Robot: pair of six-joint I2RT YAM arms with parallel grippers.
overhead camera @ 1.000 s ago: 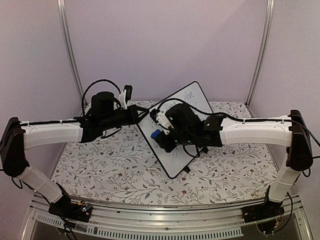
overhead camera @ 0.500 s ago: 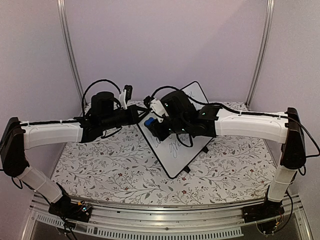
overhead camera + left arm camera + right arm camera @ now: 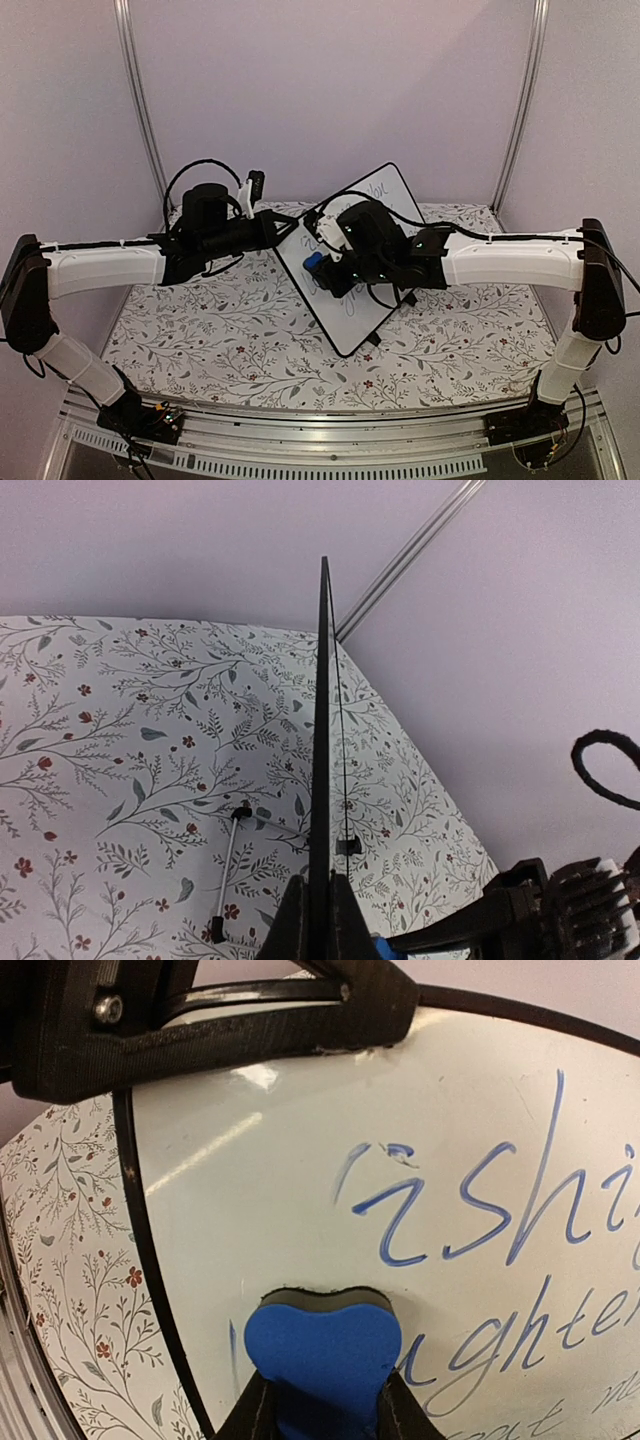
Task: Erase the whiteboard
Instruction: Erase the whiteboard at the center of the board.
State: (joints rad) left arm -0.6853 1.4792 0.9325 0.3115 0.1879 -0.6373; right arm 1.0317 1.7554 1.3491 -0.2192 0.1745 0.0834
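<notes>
The whiteboard (image 3: 352,325) stands tilted on the floral table, with blue cursive writing (image 3: 450,1220) on its face. My left gripper (image 3: 284,228) is shut on the board's upper left rim. In the left wrist view the board (image 3: 322,730) runs edge-on between the closed fingers of my left gripper (image 3: 320,885). My right gripper (image 3: 320,268) is shut on a blue eraser (image 3: 313,262). In the right wrist view the eraser (image 3: 320,1345) is held by my right gripper (image 3: 322,1392), its dark felt side pressed flat on the whiteboard (image 3: 260,1170) near the rim, over the start of the second line of writing.
A floral cloth (image 3: 220,320) covers the table. The board's thin support leg (image 3: 225,870) and black feet (image 3: 372,340) rest on it. Metal poles (image 3: 140,110) stand at the back corners before lilac walls. The left gripper's black finger (image 3: 200,1020) crosses the board's top rim.
My right gripper swept the eraser up toward the board's upper left edge, then came back down and right. The left gripper and the board stayed still.
</notes>
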